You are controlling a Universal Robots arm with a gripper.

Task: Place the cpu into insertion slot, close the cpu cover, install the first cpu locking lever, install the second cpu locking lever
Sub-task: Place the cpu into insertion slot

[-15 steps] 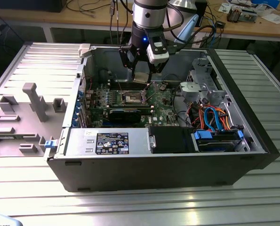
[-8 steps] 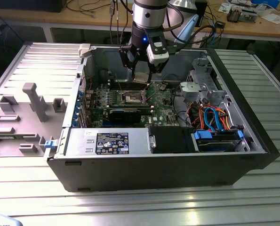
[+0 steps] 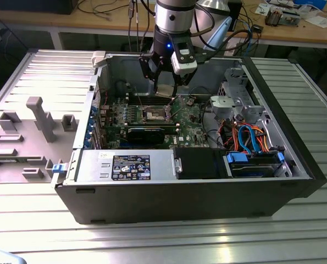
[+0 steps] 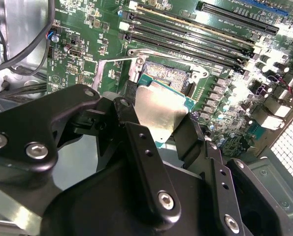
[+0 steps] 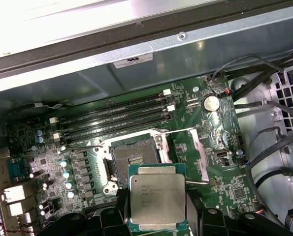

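While end effector grips cpu, insertion slot uncovered.

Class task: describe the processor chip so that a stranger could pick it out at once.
Find the open computer case, then the green board inside. Near its square socket, the gripper holds the chip: a flat silvery square, unlike the long black slots nearby.

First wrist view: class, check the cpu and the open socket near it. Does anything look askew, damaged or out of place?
Nothing stands out. The cpu sits square in the gripper and is not yet in the insertion slot, which lies open and empty. No damage shows on either.
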